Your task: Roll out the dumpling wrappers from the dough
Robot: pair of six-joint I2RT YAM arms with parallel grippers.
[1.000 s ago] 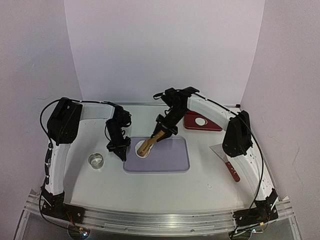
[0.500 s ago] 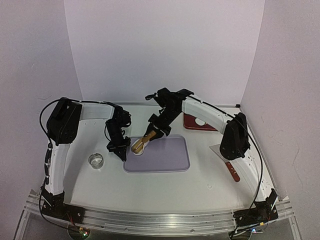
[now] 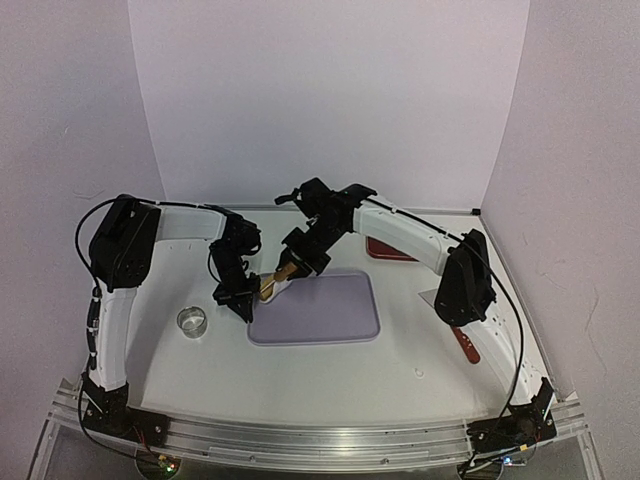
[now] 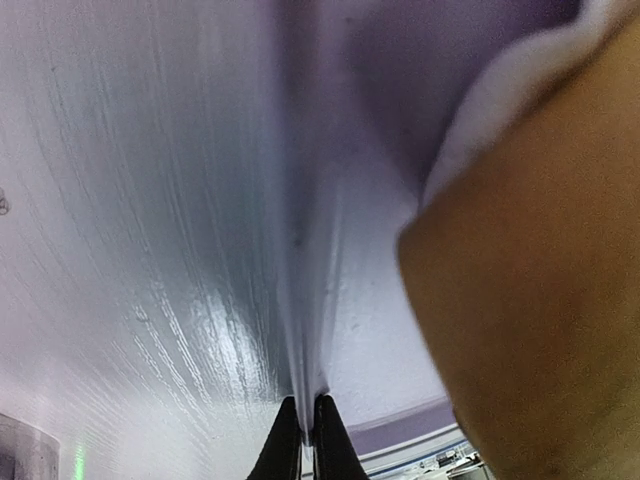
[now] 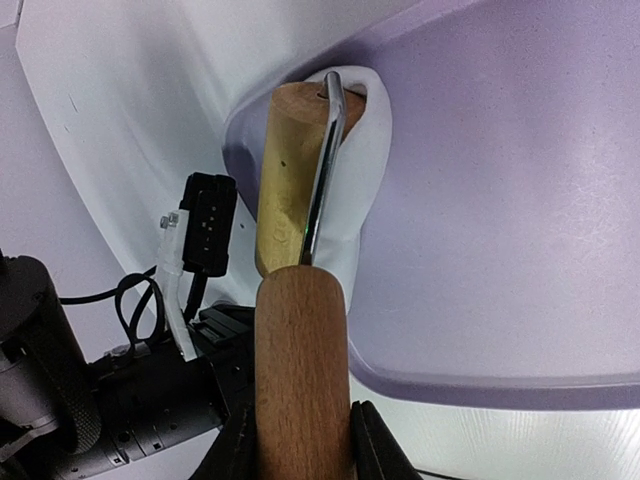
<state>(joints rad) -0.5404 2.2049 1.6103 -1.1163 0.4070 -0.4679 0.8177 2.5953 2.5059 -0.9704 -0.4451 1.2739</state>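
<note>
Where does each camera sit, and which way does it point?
Top external: above, behind the arms, looking down on the table; both arms show.
Left wrist: on the left gripper, looking along the purple mat edge it pinches.
Right wrist: on the right gripper, looking down the held roller onto the dough.
Shared by both wrists: roller, purple mat.

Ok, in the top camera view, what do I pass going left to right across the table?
metal ring cutter → left gripper → wooden roller → red tray → red-handled scraper
</note>
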